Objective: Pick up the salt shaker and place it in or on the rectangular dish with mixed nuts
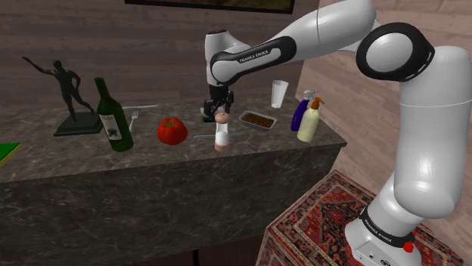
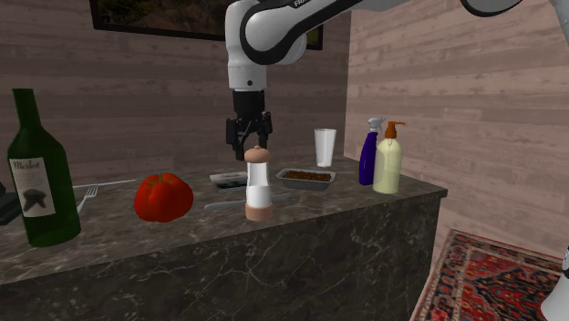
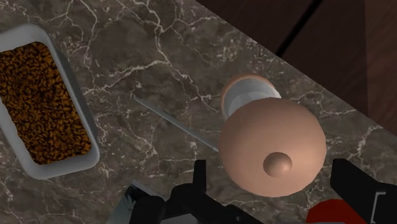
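A home, seemingly a kitchen counter: wood-panelled walls [image 1: 91, 38], a dark marble worktop [image 1: 53, 155] carrying a wine bottle [image 1: 113, 119], a tomato [image 1: 172, 131] and a statuette [image 1: 72, 98], with a patterned rug [image 1: 325, 215] on the floor.

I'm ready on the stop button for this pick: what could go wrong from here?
The salt shaker is tall and narrow and stands near the counter front edge; an off-centre close by the open end effector could topple it over the edge. Its rounded top may slip out of a high grip. The knife lying beside its base might get knocked.
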